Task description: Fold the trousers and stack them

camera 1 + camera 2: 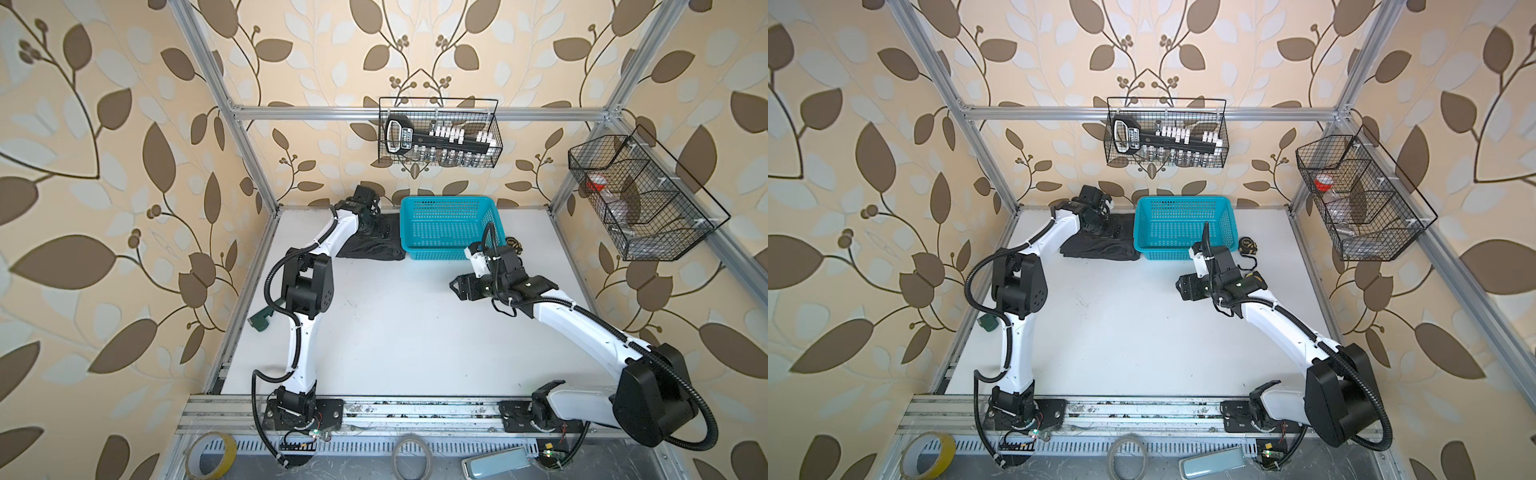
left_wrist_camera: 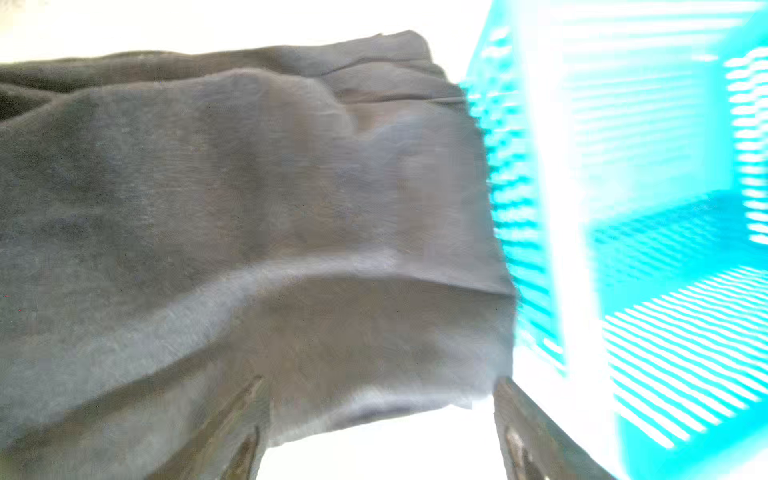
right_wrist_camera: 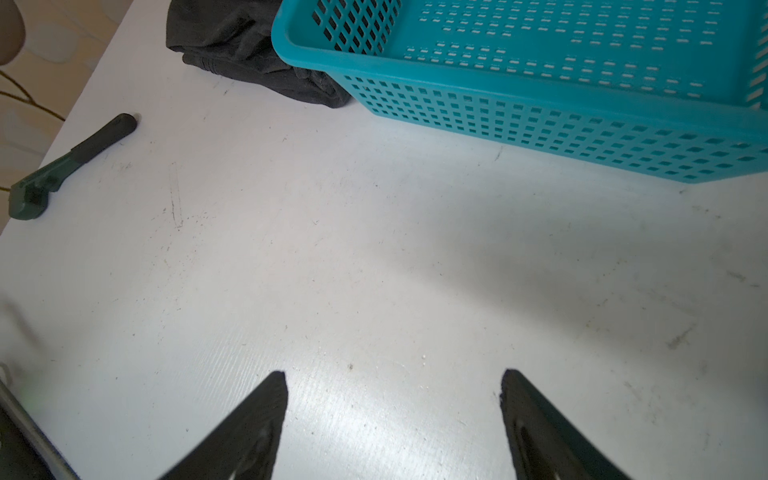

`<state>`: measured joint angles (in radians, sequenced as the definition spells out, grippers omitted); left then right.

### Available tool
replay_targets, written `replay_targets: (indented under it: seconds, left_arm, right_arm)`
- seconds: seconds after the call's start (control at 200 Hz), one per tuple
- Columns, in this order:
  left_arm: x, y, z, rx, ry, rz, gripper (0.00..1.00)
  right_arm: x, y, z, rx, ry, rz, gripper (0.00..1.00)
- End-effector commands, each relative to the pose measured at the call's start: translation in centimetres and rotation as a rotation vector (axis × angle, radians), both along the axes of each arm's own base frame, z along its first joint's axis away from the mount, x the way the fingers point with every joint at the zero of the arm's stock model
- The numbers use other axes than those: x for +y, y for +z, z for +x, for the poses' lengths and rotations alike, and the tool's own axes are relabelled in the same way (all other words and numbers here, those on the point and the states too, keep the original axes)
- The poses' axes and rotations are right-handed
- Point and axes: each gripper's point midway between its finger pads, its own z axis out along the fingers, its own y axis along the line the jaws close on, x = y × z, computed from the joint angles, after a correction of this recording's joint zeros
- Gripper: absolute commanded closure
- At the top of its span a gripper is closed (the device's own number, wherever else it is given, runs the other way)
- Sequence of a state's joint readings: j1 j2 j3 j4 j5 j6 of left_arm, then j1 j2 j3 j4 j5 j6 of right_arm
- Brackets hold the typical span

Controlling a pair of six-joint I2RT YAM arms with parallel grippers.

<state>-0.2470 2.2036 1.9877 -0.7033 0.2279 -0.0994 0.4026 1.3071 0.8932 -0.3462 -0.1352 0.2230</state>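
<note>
The trousers (image 1: 370, 249) (image 1: 1100, 249) lie as a dark, folded bundle at the back left of the white table, their right side against the turquoise basket. My left gripper (image 1: 380, 227) (image 1: 1113, 228) is low over them and open. In the left wrist view the blurred trousers (image 2: 249, 208) fill most of the picture. There the left gripper (image 2: 380, 386) straddles the cloth's near edge, one finger over fabric and the other beside the basket. My right gripper (image 1: 455, 286) (image 1: 1179, 286) (image 3: 392, 378) hangs open over bare table in front of the basket, holding nothing. The trousers (image 3: 249, 54) show far off in the right wrist view.
The turquoise perforated basket (image 1: 436, 249) (image 1: 1167, 249) (image 3: 540, 124) (image 2: 665, 208) stands at the back middle with nothing in it. A green wrench (image 1: 261, 322) (image 3: 62, 170) lies at the left table edge. A tape measure (image 1: 1248, 245) sits right of the basket. Two wire baskets (image 1: 440, 133) (image 1: 640, 199) hang on the frame.
</note>
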Motion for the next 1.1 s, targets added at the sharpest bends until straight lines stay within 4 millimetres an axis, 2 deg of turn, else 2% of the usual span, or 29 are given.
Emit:
replay_targets:
  seconds: [0.0,0.16,0.265,0.355,0.365,0.385,0.45,0.545,0.69,0.73,0.75,0.8,0.89,0.94,1.005,1.09,1.095]
  left_arm:
    - [-0.9,1.3,-0.9,0.008,-0.038,-0.078,0.24]
    - [-0.3,1.6,-2.6,0.045,-0.017,-0.072,0.27]
    - [1.3,2.6,-4.6,0.014,-0.008,-0.030,0.22]
    - [3.5,3.1,-6.8,-0.009,0.013,0.013,0.17]
    - [3.7,3.1,-7.1,-0.010,0.015,0.017,0.17]
    - [4.4,3.2,-7.6,-0.015,0.022,0.024,0.16]
    - [6.7,3.1,-9.2,-0.035,0.061,0.052,0.10]
    - [10.7,2.7,-11.2,-0.089,0.149,0.077,0.01]
    - [15.0,1.8,-13.1,-0.189,0.243,0.087,0.01]
    - [15.8,0.9,-13.4,-0.195,0.261,0.100,0.01]
    - [16.3,1.6,-13.6,-0.231,0.275,0.105,0.01]
    - [17.6,0.7,-14.0,-0.258,0.311,0.129,0.01]
    - [19.9,-0.8,-14.3,-0.296,0.382,0.160,0.01]
    - [20.8,-1.7,-14.4,-0.304,0.407,0.164,0.01]
    - [21.1,-2.4,-14.1,-0.357,0.411,0.174,0.01]
    - [21.1,-2.6,-13.4,-0.411,0.427,0.141,0.01]
    - [21.1,-3.2,-13.3,-0.398,0.426,0.142,0.01]
  right_arm:
    - [0.7,1.4,0.8,-0.036,0.033,0.020,0.19]
    - [0.5,1.7,0.9,-0.039,0.027,0.010,0.19]
    - [-0.5,2.2,1.0,-0.052,0.000,-0.002,0.19]
    - [-2.1,2.4,1.3,-0.064,-0.050,-0.001,0.18]
    - [-2.3,2.5,1.4,-0.068,-0.056,0.000,0.13]
    - [-2.8,2.6,1.5,-0.074,-0.073,0.000,0.03]
    - [-4.6,2.9,2.0,-0.105,-0.133,0.011,0.00]
    - [-8.0,3.4,2.8,-0.169,-0.242,0.053,0.00]
    - [-14.4,3.4,3.5,-0.287,-0.455,0.086,0.00]
    - [-16.1,3.1,3.3,-0.319,-0.512,0.088,0.00]
    - [-17.0,3.2,3.3,-0.347,-0.540,0.085,0.00]
    - [-18.8,2.5,2.8,-0.393,-0.601,0.064,0.00]
    - [-20.4,1.6,2.3,-0.473,-0.627,-0.005,0.00]
    - [-21.1,0.4,2.0,-0.480,-0.637,-0.068,0.00]
    - [-22.1,-0.8,1.6,-0.512,-0.681,-0.117,0.00]
    - [-22.5,-1.2,1.7,-0.601,-0.686,-0.134,0.00]
    - [-22.6,-1.2,1.8,-0.597,-0.687,-0.134,0.00]
